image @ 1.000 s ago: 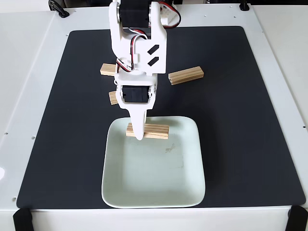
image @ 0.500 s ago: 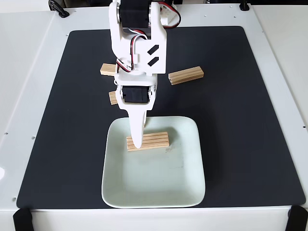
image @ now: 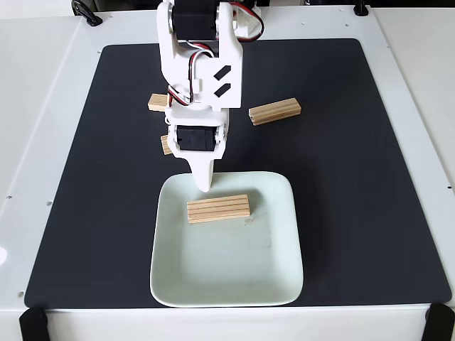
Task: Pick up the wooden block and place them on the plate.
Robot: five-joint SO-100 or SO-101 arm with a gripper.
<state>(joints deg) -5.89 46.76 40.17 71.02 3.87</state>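
One block (image: 218, 209) lies on the plate (image: 277, 273); my claw (image: 203, 183), grip state unclear, holds nothing—next, the block (image: 274, 111) on the mat.

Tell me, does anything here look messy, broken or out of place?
Nothing stands out. One wooden block lies flat on the plate, slightly tilted. The other blocks sit on the black mat, two partly hidden behind the arm.

The fixed view looks steeply down from above the table's (image: 43, 85) near edge. It takes in nearly the whole black mat (image: 355, 177), seemingly from moderate height.
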